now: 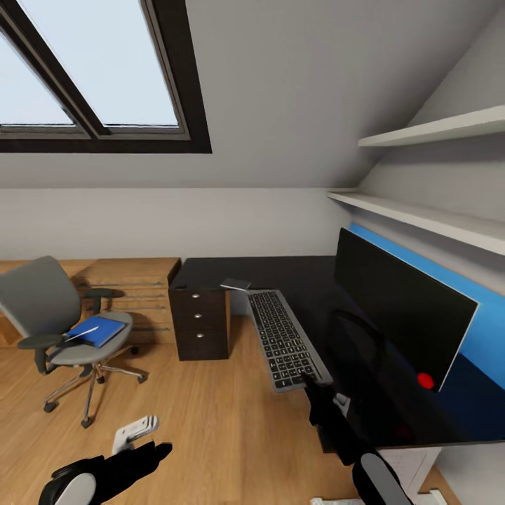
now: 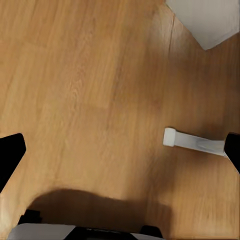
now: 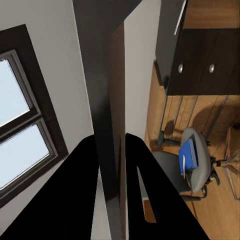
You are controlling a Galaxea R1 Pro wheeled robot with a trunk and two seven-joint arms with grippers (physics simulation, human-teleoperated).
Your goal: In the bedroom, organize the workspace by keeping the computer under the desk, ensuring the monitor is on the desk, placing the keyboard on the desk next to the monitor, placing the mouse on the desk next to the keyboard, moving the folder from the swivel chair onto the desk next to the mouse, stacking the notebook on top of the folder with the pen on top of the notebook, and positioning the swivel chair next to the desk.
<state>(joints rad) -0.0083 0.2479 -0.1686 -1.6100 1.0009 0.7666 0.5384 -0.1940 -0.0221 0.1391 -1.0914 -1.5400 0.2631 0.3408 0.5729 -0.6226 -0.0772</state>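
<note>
Head view shows the monitor (image 1: 403,308) standing on the tabletop (image 1: 308,277) and the keyboard (image 1: 284,338) beside it, its near end pinched between the right gripper's (image 1: 308,381) fingers. Left gripper (image 1: 151,449) hangs open and empty above the floor. The folder (image 1: 97,330) still lies on the swivel chair (image 1: 56,322), well apart; mouse, notebook stack and chair placement remain.

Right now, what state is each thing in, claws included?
keyboard: in the air above the desk, near end past the front edge, in the right claw.
monitor: upright on desk, screen dark.
folder: lying on swivel chair seat, something thin and white on it.
notebook: flat on desk.
drawers: all closed.
right claw: shut on keyboard.
left claw: open, empty, above floor.
</note>
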